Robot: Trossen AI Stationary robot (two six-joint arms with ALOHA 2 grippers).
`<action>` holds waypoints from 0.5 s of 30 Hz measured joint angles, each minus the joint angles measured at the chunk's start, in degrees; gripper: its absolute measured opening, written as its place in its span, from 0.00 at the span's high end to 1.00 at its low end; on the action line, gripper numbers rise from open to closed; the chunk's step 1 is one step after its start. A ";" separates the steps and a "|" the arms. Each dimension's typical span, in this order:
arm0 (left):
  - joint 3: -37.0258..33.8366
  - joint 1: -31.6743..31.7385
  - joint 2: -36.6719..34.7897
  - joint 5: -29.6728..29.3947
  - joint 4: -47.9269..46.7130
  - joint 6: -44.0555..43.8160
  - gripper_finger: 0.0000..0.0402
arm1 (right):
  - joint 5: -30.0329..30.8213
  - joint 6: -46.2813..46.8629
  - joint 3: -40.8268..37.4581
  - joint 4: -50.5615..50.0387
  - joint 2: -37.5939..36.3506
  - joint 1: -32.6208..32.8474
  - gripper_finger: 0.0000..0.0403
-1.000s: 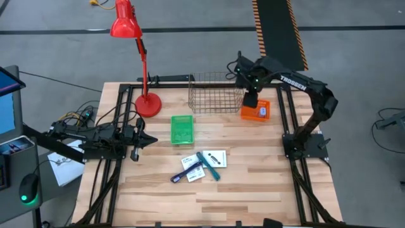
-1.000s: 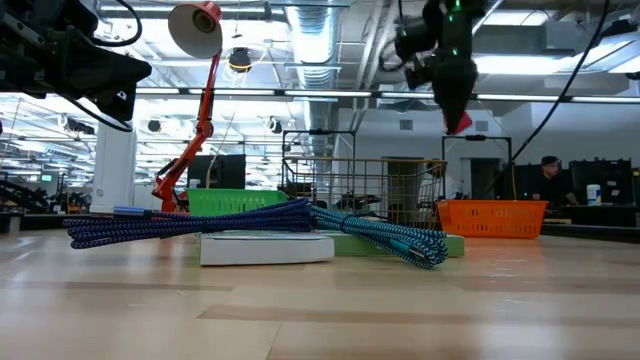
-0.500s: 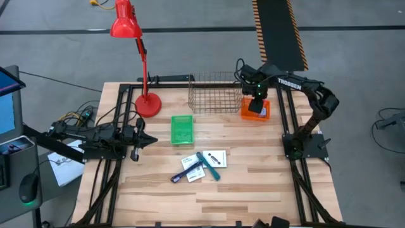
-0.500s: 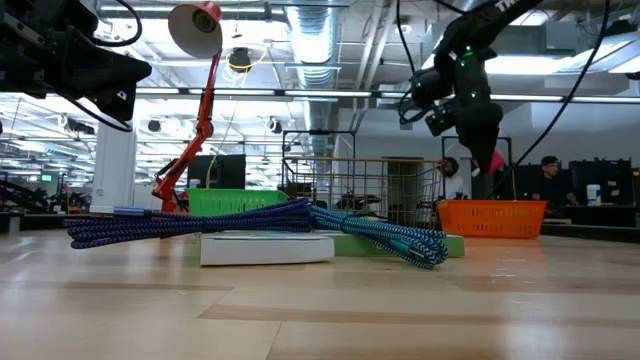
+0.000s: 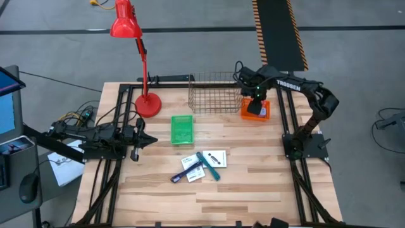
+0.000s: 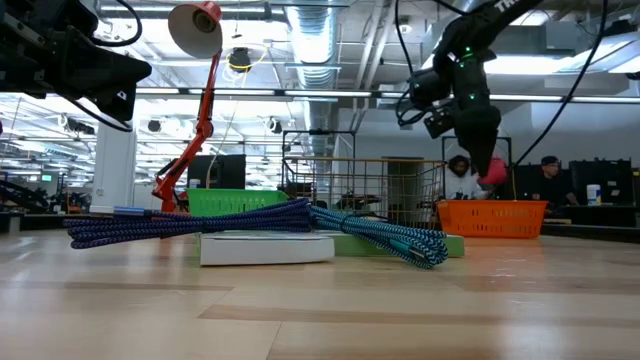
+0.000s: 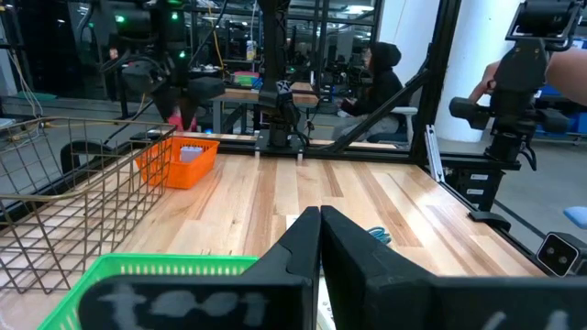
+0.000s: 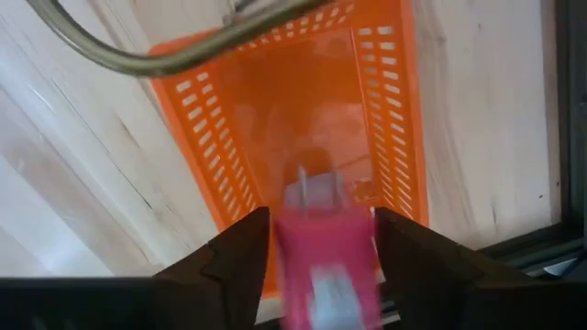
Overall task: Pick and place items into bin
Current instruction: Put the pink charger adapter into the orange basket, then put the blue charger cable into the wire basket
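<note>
Over orange bin (image 5: 262, 113) — right gripper (image 8: 316, 240), TROSSEN-marked arm, fingers around pink-red object (image 8: 327, 255), left gripper (image 7: 320, 240) closed.

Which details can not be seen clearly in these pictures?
- Pink object, right wrist view: blurred between the right claw fingers; held or already released, unclear.
- Orange bin contents, high view: covered by the right arm; low view: hidden behind its wall.
- White cards print, high view: too small to read.
- Left claw, left wrist view: cut off by the bottom edge.
</note>
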 joint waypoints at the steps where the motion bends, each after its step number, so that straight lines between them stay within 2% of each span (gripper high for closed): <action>1: 0.01 0.01 0.00 0.00 0.00 -0.01 1.00 | -0.01 0.20 0.00 0.22 0.00 0.19 0.51; 7: 0.00 0.02 0.00 -0.02 0.00 -0.01 1.00 | 0.07 1.06 0.00 0.67 0.00 1.08 0.47; 15: 0.02 0.02 0.00 0.00 0.02 0.00 1.00 | 0.05 4.09 0.00 -0.75 -0.04 2.94 0.49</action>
